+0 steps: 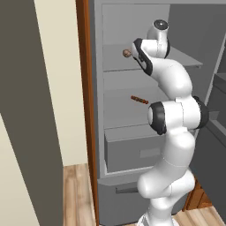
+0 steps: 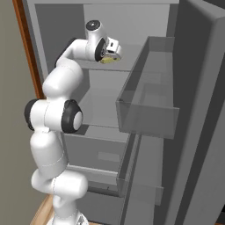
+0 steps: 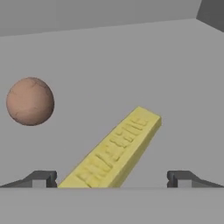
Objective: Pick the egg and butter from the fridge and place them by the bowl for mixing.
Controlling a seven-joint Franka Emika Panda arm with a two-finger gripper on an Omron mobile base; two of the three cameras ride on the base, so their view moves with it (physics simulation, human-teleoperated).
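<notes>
Butter (image 3: 114, 155) lies between your spread gripper (image 3: 112, 178) tips; soft, slippery, so pinch its long sides gently

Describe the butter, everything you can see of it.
The butter is a pale-yellow rectangular stick with raised lettering along its top face. It lies flat on the grey upper shelf of the fridge, angled across the hand view, its near end low between the open gripper's fingertips. The egg sits apart to its left, not touching.
</notes>
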